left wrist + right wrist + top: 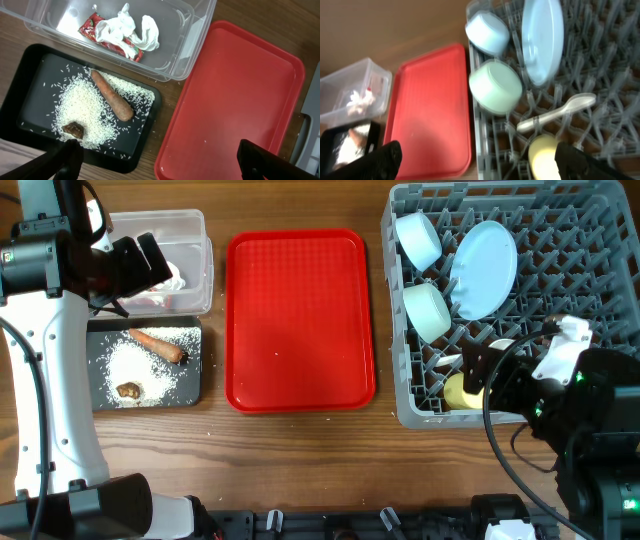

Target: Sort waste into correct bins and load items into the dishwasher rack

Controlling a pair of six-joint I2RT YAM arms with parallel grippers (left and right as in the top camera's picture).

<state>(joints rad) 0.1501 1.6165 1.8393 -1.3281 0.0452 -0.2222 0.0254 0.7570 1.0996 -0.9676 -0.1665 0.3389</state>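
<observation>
The clear tub [195, 240] holds the red-and-white wrapper [92, 30] and white tissue [127, 27]. The black bin [98, 380] holds the carrot [158, 345], rice [140, 365] and a brown lump [128, 390]. The grey rack [395, 350] holds two bowls [418, 240] [428, 312], the plate [483, 268], the spoon [557, 112] and the yellow cup [458, 392]. My left gripper [140, 260] is open and empty above the tub. My right gripper [480, 375] is open and empty over the rack's front, beside the cup.
The flat red tray [300, 320] lies between the bins and the rack, with only a few stray grains on it. A few grains lie on the wooden table beside the black bin.
</observation>
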